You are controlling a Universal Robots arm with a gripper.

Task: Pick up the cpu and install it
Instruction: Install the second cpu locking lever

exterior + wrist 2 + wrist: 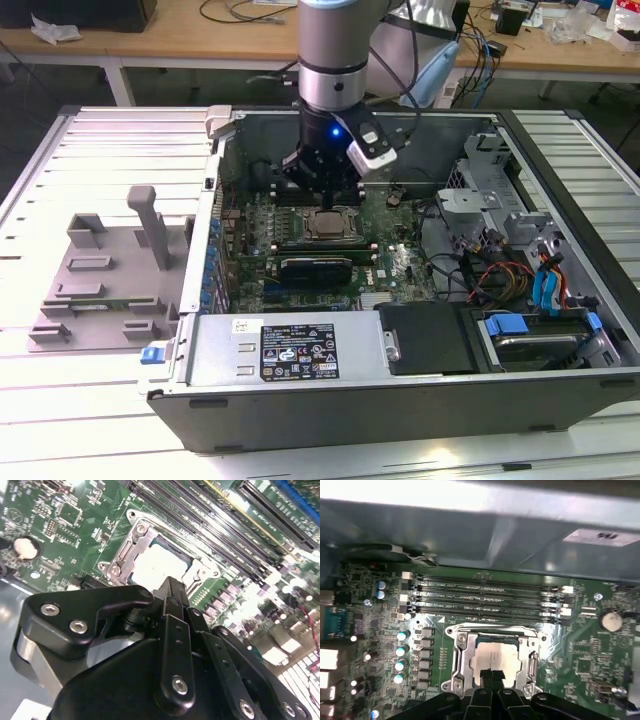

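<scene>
The cpu (494, 656) lay flat inside the socket frame (461, 655) on the green motherboard (580, 650) of the open computer case (420, 385), directly beneath the gripper (492, 676), whose fingertips (171, 586) were pressed together just above the chip, holding nothing.

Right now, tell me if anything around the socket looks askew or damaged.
Nothing stands out. The cpu lies flat and square inside the socket frame, with the pincer just above it. No damage shows on the board.
</scene>
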